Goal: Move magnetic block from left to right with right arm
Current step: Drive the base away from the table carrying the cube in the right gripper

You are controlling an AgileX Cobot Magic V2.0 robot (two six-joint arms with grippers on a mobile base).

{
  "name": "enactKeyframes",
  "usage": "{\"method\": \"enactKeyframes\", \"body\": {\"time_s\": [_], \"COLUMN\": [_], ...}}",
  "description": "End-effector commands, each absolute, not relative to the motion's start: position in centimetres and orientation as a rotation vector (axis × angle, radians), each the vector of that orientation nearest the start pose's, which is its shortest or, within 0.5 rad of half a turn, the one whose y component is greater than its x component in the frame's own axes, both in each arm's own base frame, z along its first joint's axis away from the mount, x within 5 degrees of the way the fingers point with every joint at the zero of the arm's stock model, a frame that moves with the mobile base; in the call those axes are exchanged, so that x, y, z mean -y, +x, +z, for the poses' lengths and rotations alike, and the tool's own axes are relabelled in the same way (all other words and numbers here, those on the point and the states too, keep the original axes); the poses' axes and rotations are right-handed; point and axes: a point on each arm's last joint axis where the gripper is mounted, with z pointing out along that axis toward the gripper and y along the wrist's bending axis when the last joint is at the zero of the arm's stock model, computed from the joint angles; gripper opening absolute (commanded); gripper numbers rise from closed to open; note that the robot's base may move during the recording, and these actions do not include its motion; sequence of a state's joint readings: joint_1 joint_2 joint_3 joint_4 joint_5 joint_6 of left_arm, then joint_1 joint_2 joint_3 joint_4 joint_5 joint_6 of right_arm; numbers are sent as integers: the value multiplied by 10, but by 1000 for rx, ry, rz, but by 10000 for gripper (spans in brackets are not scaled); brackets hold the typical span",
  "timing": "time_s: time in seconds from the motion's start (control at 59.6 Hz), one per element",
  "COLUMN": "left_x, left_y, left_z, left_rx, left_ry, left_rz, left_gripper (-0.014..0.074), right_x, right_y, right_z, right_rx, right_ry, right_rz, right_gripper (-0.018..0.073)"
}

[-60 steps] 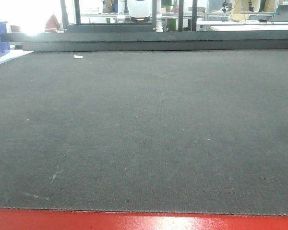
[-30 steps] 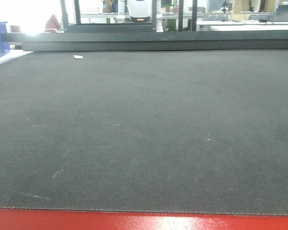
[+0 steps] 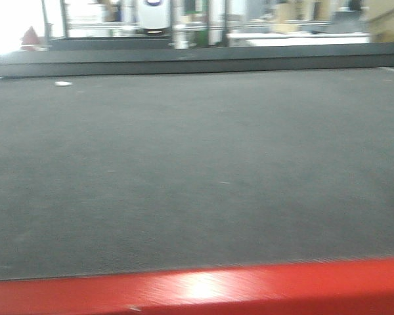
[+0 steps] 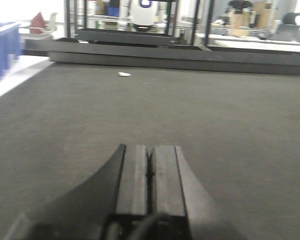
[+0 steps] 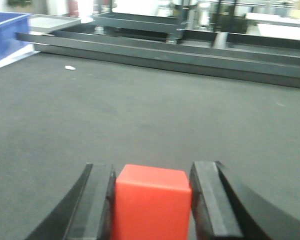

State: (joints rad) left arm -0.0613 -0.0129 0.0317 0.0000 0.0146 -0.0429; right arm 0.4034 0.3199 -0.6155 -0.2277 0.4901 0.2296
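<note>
We see the black right gripper [image 5: 151, 172] with its two flat fingers pressed on both sides of the small plain red cube [image 5: 151, 210]. We cannot tell whether the cube touches the dark grey woven mat [image 5: 140, 110]. The black left gripper [image 4: 150, 150] has its fingers together, and a small white scrap [image 4: 124, 74] lies far ahead, near the dark metal rail [image 4: 190, 52].

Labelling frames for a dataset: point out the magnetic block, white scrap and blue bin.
magnetic block [image 5: 151, 212]: right wrist view, front face.
white scrap [image 5: 69, 67]: right wrist view, its middle.
blue bin [image 5: 5, 42]: right wrist view, side wall.
</note>
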Motion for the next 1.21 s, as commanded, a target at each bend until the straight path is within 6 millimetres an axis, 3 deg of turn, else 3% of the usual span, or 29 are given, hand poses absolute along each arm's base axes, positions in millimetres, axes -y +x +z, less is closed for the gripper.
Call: {"method": "enactKeyframes", "body": {"time_s": [0.0, 1.191], "left_x": [3, 3], "left_y": [55, 55], "left_z": [207, 207], "left_rx": [-1425, -1425], "left_ry": [9, 9], "left_rz": [-89, -89], "left_gripper": [-116, -116], "right_x": [-15, -15], "right_y": [57, 57], "right_z": [370, 370], "right_rx": [-1544, -1544], "right_ry": [-244, -244], "right_rz": [238, 238], "right_gripper": [237, 223]}}
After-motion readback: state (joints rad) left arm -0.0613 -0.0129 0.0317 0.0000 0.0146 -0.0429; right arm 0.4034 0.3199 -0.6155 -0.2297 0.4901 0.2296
